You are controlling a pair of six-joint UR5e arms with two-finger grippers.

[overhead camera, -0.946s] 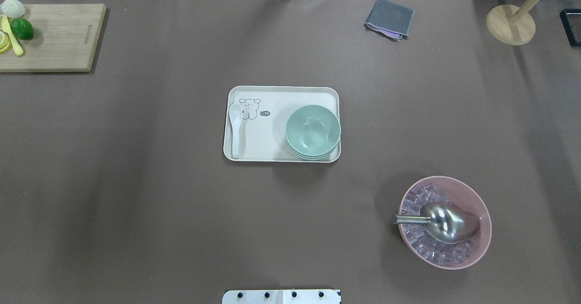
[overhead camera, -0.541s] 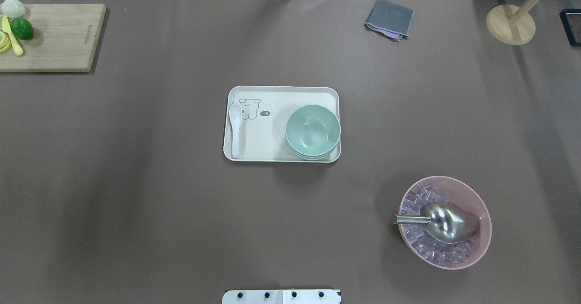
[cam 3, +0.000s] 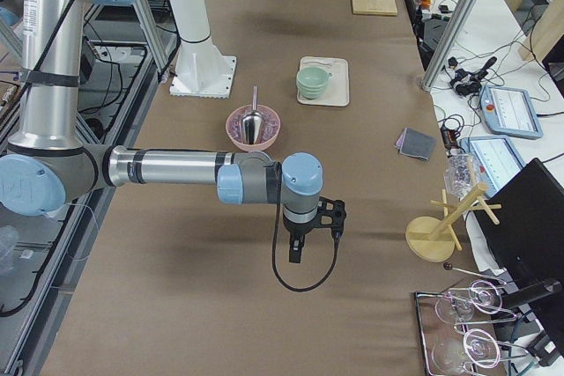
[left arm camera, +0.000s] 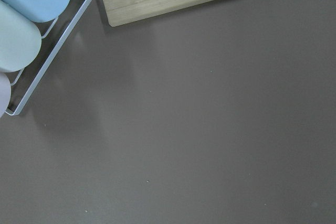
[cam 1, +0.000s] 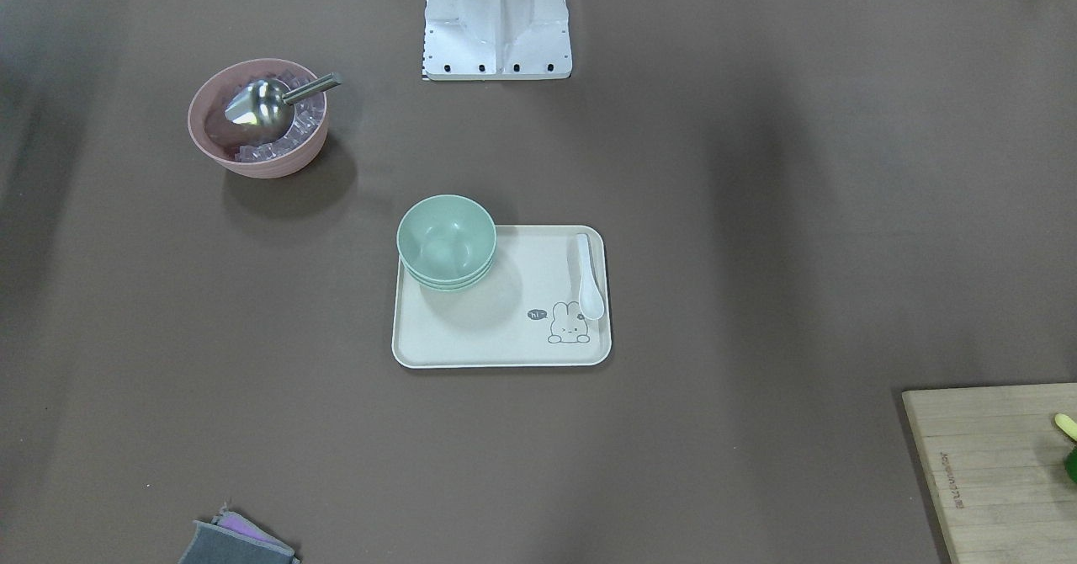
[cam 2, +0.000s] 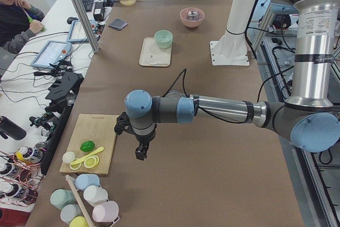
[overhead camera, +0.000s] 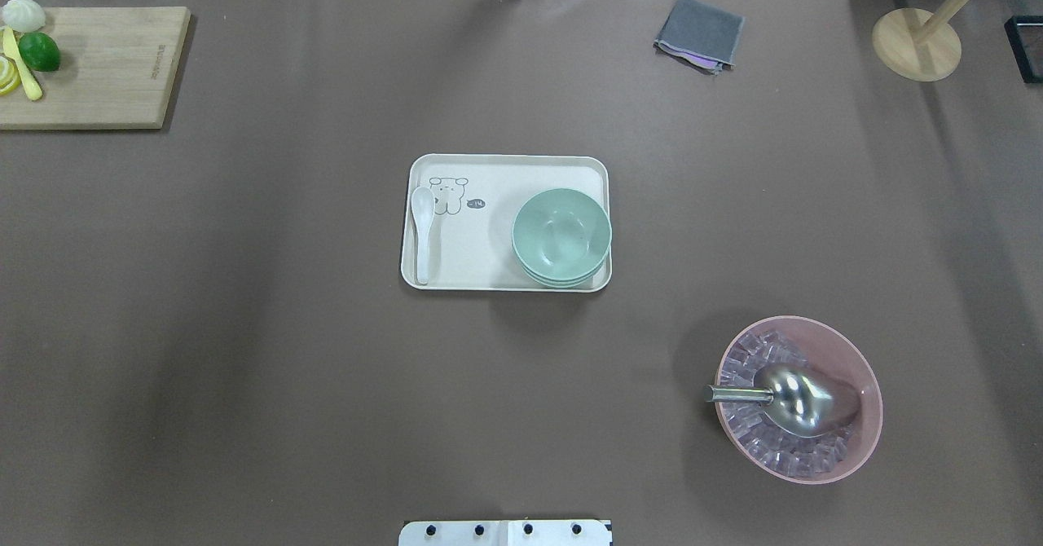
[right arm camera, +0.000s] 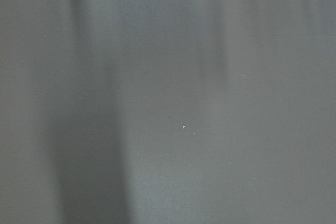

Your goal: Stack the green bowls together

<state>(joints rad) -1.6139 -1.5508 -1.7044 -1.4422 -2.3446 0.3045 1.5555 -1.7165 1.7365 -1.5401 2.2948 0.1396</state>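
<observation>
Left pincer hangs over bare desk near cutting board; spread or pressed together, cannot tell. Green bowls, seemingly three, nested in one stack at right end of tray; spoon at its left end. Right pincer: likewise cannot tell.

A cream tray, printed with a cartoon animal, sits at the middle of the brown bench, a white spoon lying along its left side. Toward the near right corner stands a pink bowl of clear cubes, probably ice, with a metal scoop resting in it. A wooden cutting board carrying a lime fills the far left corner. By the far edge lies a grey cloth; a wooden stand occupies the far right corner.
</observation>
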